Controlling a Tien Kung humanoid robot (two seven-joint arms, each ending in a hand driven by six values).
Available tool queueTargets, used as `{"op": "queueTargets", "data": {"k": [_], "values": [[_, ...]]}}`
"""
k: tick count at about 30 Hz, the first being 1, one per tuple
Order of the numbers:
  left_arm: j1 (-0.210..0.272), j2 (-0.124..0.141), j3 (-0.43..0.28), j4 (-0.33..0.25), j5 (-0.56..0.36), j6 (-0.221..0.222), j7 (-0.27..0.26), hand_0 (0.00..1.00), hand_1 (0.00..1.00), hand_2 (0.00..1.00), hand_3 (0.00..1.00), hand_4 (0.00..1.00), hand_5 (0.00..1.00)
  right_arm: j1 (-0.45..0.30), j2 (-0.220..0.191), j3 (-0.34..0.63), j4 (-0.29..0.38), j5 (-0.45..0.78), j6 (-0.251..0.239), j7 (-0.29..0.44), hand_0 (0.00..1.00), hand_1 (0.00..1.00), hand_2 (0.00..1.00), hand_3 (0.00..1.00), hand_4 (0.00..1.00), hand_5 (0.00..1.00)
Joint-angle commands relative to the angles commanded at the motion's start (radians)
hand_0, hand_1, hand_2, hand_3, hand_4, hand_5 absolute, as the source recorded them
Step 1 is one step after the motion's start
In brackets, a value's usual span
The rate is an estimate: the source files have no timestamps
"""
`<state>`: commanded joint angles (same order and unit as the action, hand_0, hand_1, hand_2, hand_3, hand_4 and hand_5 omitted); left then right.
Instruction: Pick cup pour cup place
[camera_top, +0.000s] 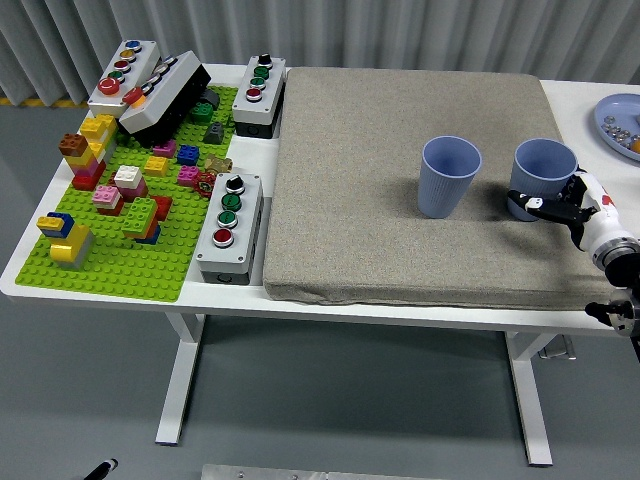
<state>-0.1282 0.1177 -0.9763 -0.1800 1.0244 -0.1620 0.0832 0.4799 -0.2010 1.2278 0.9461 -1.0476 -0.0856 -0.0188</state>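
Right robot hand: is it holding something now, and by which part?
The right robot hand is holding nothing; its open fingers are at the right blue cup's lower wall, near the base. The cup stands upright on the grey mat.

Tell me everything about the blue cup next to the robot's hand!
The right-hand blue ribbed plastic cup stands upright and open-topped on the grey-brown fabric mat, near its right edge. Nothing shows inside it. The robot's right hand has black fingers open round its lower part. A matching blue cup stands apart on its left.
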Motion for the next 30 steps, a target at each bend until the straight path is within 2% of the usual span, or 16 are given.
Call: {"op": "queueTargets", "data": {"k": [7, 25, 30], "values": [[0.002, 0.000, -0.004, 0.000, 0.000, 0.001, 0.000, 0.836, 0.813, 0.861, 0.778, 0.616, 0.998, -0.024, -0.020, 0.018, 0.028, -0.007, 0.002, -0.007, 0.988, 0.983, 0.998, 0.998, 0.887, 0.235], [0.022, -0.001, -0.018, 0.000, -0.001, 0.000, 0.002, 0.836, 0.812, 0.861, 0.778, 0.616, 0.998, -0.177, -0.108, 0.063, 0.186, -0.013, 0.012, -0.022, 0.984, 0.975, 0.998, 0.998, 0.882, 0.238], [0.022, 0.000, -0.017, 0.000, -0.001, 0.000, 0.002, 0.836, 0.812, 0.861, 0.778, 0.616, 0.998, -0.185, -0.113, 0.068, 0.204, -0.013, 0.010, -0.023, 0.984, 0.969, 0.998, 0.998, 0.880, 0.237]]}}
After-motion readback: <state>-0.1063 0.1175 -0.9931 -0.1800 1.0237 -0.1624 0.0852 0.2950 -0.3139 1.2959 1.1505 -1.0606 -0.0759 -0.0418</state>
